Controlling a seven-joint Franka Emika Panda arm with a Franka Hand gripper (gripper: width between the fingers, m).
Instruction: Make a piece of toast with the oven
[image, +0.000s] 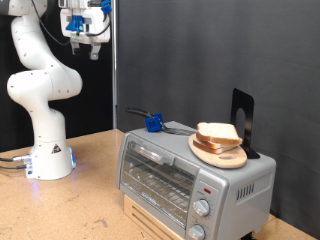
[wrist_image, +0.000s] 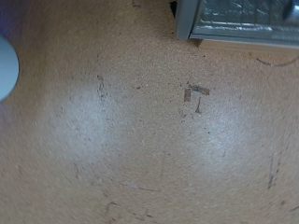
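Observation:
The silver oven (image: 190, 180) stands on the wooden table at the exterior view's lower right, with its glass door closed and two knobs on its right panel. On its top, two slices of bread lie stacked on a round wooden plate (image: 222, 155). My gripper (image: 86, 42) hangs high at the exterior view's top left, far from both and pointing down with nothing in it. In the wrist view only a corner of the oven (wrist_image: 245, 21) shows above bare tabletop; the fingers do not appear there.
The arm's white base (image: 48, 160) is at the left, and its edge (wrist_image: 5, 65) shows in the wrist view. A blue object (image: 153, 123) and a black upright stand (image: 243, 118) are at the oven's back. A dark wall runs behind.

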